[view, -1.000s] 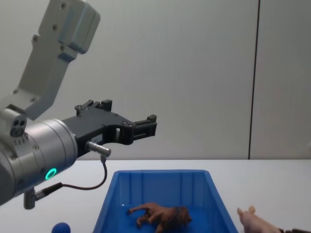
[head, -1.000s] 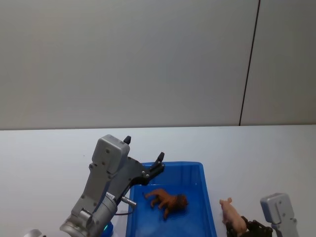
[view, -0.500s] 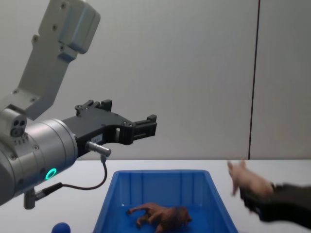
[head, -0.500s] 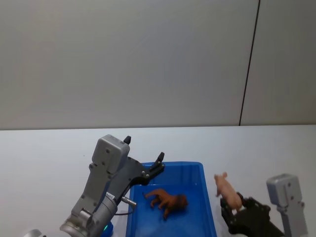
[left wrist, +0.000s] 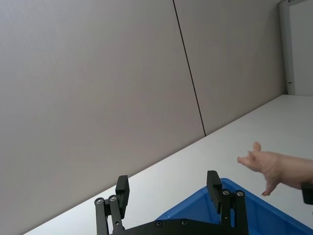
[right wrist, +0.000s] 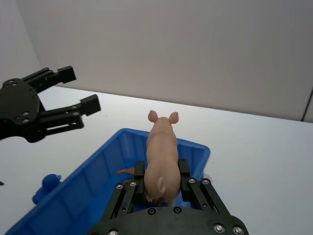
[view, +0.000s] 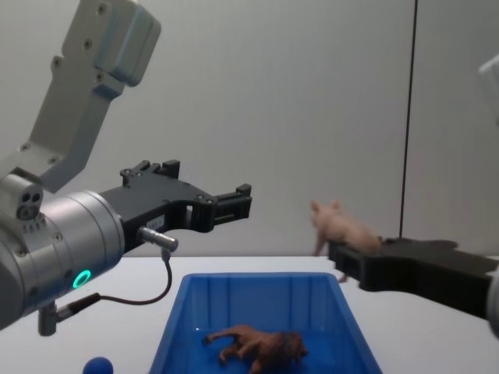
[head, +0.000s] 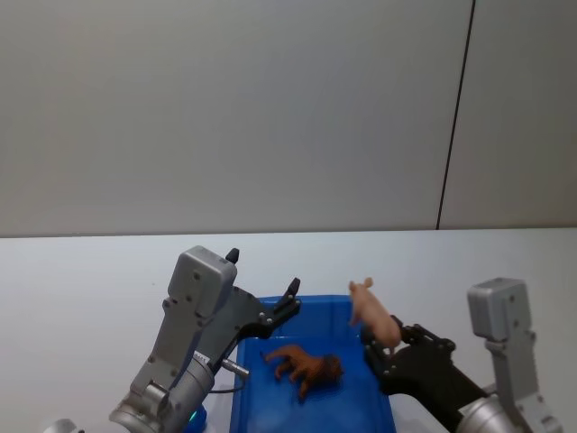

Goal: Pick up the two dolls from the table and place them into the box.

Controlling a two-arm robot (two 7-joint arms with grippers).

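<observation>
The brown lion (head: 306, 368) (view: 257, 346) lies on its side on the floor of the blue box (head: 352, 311) (view: 234, 290). My right gripper (head: 381, 347) (right wrist: 160, 177) is shut on the pale pink pig (head: 371, 313) (right wrist: 161, 156) (view: 341, 227) (left wrist: 274, 166), holding it in the air over the box's right rim. My left gripper (head: 290, 299) (view: 238, 204) (left wrist: 168, 188) hangs open and empty above the box's left back part. The white table (head: 90, 271) carries the box.
A small blue knob (view: 98, 365) (right wrist: 49, 182) sits on the table left of the box. A plain grey wall with a dark vertical seam (head: 455, 117) stands behind the table. The tabletop to the right of the box (right wrist: 264, 161) is bare.
My right arm has lifted the pig off the table and carried it up and left, from beside the box to over its right rim. The left arm and the lion have stayed still.
</observation>
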